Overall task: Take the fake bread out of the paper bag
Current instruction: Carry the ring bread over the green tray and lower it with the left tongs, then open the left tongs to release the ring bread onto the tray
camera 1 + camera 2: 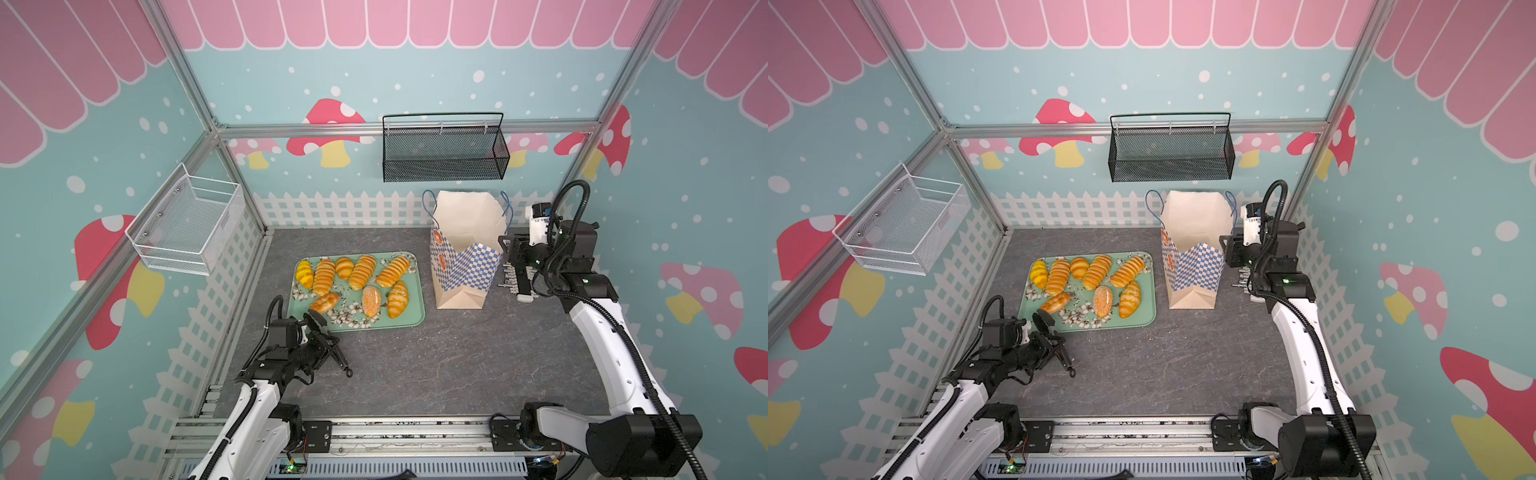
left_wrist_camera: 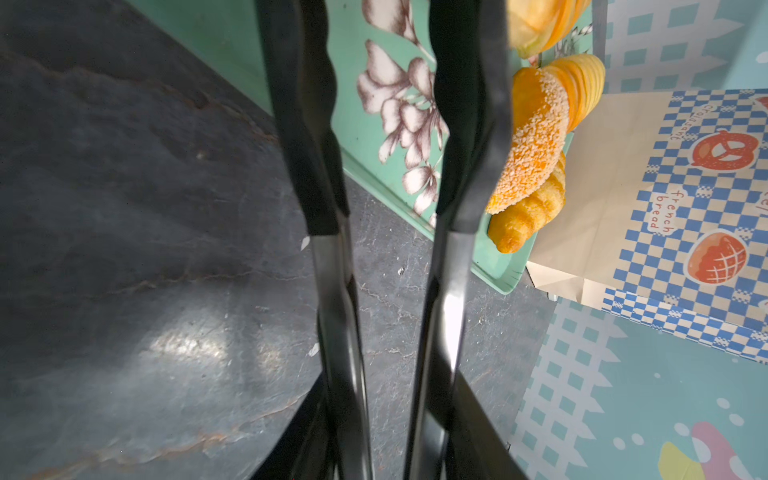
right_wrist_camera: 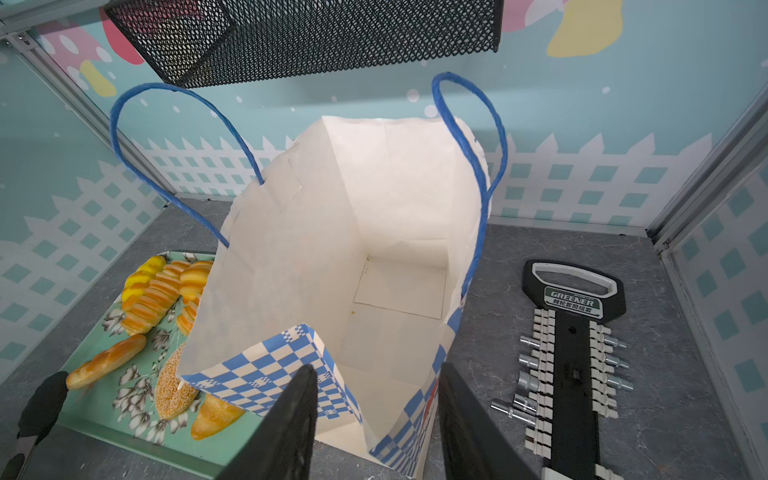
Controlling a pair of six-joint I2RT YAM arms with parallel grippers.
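left claw [image 1: 326, 345], lower left of a top view: closed round a pair of black-tipped steel tongs [image 2: 309, 166]. the tong arms stand apart, nothing between them. the tong head hangs over the near-left rim of the mint-green floral tray [image 1: 415, 291], just beside a golden twisted roll [image 1: 324, 302].

fake bread [image 1: 361, 272], golden-orange ridged toy loaves: all on that tray, left of centre. eight that i can count.

tall cream paper bag [image 1: 465, 270] with a blue-and-white checkered band: upright on the dark surface just right of the tray, mouth open. the right wrist view looks down to its floor [image 3: 399, 286], which is bare, no loaf seen. judged from that, the emptying looks done.

right claw [image 3: 376, 370], at the bag's right rim in both top views: jaws well apart, gripping nothing. the bag's near wall sits between them; touching or not, cannot tell.

risks, left to right:
- a low sweep of the tongs could nudge the nearest roll or shove the tray.
- a tall, empty paper bag is likely light. if the right claw backs off at an angle, a jaw could drag the wall or snag the blue cord handle [image 3: 473, 166] and tip the bag onto the tray.
- a black socket rail [image 3: 573, 365] with grey clips lies just right of the bag. a dropped wrist could strike it.
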